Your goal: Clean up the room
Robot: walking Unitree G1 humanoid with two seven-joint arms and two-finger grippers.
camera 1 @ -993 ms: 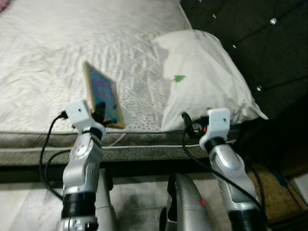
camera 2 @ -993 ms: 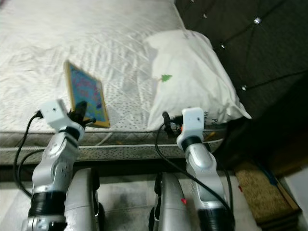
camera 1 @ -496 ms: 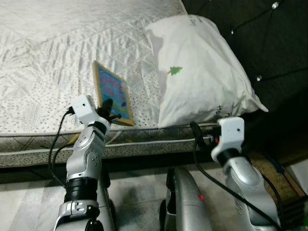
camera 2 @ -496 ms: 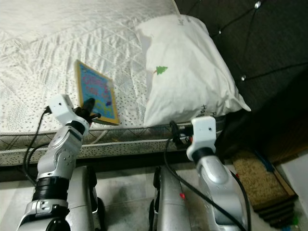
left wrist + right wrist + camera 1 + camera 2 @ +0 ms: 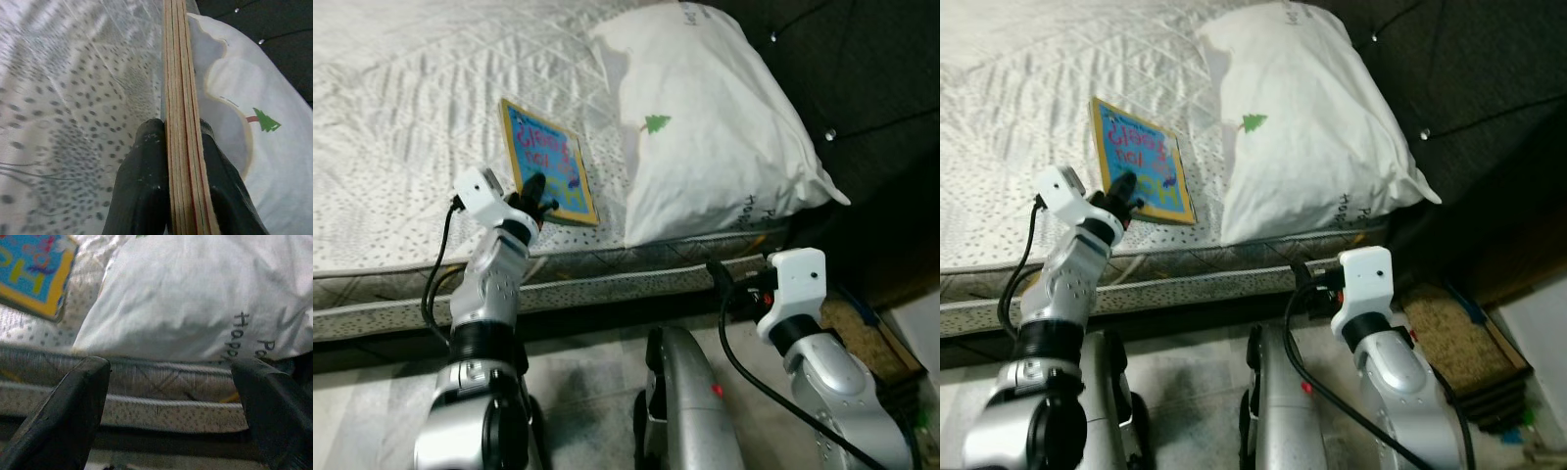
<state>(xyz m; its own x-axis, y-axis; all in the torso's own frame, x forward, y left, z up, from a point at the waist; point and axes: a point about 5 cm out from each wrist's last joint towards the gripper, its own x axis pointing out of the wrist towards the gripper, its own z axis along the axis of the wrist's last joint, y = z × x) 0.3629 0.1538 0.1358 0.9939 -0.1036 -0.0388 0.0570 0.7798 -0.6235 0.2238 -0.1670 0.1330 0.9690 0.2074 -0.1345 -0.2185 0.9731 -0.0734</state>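
A thin children's book (image 5: 546, 161) with a blue cover and yellow border is held over the near edge of the bed (image 5: 401, 117). My left gripper (image 5: 534, 192) is shut on the book's near end; in the left wrist view the black fingers (image 5: 146, 186) clamp the book's page edge (image 5: 180, 122). A white pillow (image 5: 705, 127) with a small green tree print lies at the head of the bed, right of the book. My right gripper (image 5: 171, 401) is open, low in front of the mattress side below the pillow (image 5: 195, 308).
A dark tufted headboard (image 5: 862, 69) rises on the right behind the pillow. A brown mat (image 5: 1454, 338) lies on the floor by the bed's corner. My own silver legs (image 5: 685, 411) stand on pale floor close to the mattress side (image 5: 607, 279).
The camera has shifted, so the bed sits higher and nearer in view. My left gripper has carried the book forward over the mattress. My right arm has dropped lower, away from the pillow.
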